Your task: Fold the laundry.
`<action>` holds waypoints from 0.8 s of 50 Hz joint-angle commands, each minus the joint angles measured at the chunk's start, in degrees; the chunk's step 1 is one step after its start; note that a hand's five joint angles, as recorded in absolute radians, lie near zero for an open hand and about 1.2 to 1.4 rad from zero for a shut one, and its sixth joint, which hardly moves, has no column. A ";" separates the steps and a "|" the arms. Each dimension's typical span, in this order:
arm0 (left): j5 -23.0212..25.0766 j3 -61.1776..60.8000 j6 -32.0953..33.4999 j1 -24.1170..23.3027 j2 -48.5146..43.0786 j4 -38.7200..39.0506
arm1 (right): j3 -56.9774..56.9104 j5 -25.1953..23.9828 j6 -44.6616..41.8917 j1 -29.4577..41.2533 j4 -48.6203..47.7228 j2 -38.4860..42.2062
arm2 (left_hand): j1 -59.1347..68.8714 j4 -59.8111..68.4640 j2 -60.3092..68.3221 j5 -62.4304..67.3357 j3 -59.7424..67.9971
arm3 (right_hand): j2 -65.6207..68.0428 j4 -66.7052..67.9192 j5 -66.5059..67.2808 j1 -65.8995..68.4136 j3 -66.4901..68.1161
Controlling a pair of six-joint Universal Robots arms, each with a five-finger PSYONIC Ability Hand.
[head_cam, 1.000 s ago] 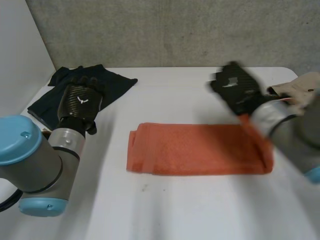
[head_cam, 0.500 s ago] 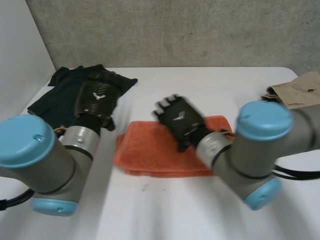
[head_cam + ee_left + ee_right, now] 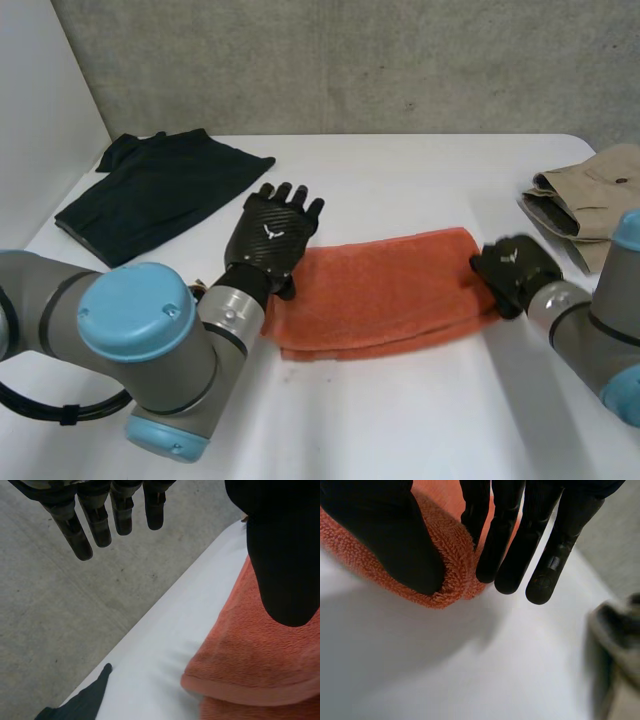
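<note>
pinching the right short end of the orange towel point(image 3: 385, 290), the right hand point(image 3: 510, 268) has the pile bunched between its thumb point(image 3: 390, 540) and the nearest of its straight fingers point(image 3: 502, 535). i read that as a light hold on the cloth, with the other fingers reaching past the edge over the bare table point(image 3: 400, 430). the left hand point(image 3: 272, 232) is at the opposite short end, fingers straight and spread, holding nothing. its thumb lies over the towel's corner, and i cannot tell whether it touches the cloth or hovers just above.

between the two hands the towel lies in the middle of the table as a long strip, a little askew. the left wrist view shows one layer over another at that end, so a lengthwise fold looks done. what seems left for this piece is carrying one short end over to the other, perhaps more than once, and squaring the edges.

further out, a dark garment point(image 3: 150, 195) lies loose and flat at the far left corner, well apart from the towel, and looks not yet folded. a tan garment point(image 3: 590, 190) at the right edge shows stacked layers, so it may be folded already. by my judgement the task is about midway.
</note>
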 commanded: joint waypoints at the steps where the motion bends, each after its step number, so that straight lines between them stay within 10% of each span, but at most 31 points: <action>1: -0.37 -2.08 -0.17 2.41 3.84 -1.28 | -6.16 -0.35 0.98 9.05 -2.12 -4.25 | -1.11 -1.69 -1.74 -2.72 -2.15 | 12.61 11.88 15.71 28.76 12.24; 12: -5.64 -4.10 -0.43 6.72 8.24 -1.37 | -11.44 -12.92 0.19 31.31 -2.74 6.11 | -1.11 -1.69 -1.74 -2.72 -2.15 | 11.83 11.11 14.93 27.99 11.47; 14: -5.55 -4.10 -0.87 6.81 8.50 -1.37 | -11.70 -13.80 1.15 31.05 -2.22 7.70 | -1.11 -1.69 -1.74 -2.72 -2.15 | -37.61 -38.33 -34.51 -21.45 -37.97; 16: -5.46 -3.67 -1.48 6.64 8.50 -1.37 | -11.79 -13.72 2.99 30.87 -2.04 7.01 | -1.11 -1.69 -1.74 -2.72 -2.15 | -57.39 -58.12 -54.29 -41.24 -57.76; 28: -5.38 2.31 -7.99 0.40 6.66 -2.86 | -11.70 -5.28 35.68 11.18 -1.43 -2.58 | -1.11 -1.69 -1.74 -2.72 -2.15 | -57.39 -58.12 -54.29 -41.24 -57.76; 40: -7.31 6.35 -13.61 -3.39 3.58 -19.47 | -19.07 -6.68 35.08 13.20 9.38 3.22 | -0.40 -0.97 -1.02 -2.00 -1.43 | -57.39 -58.12 -54.29 -41.24 -57.76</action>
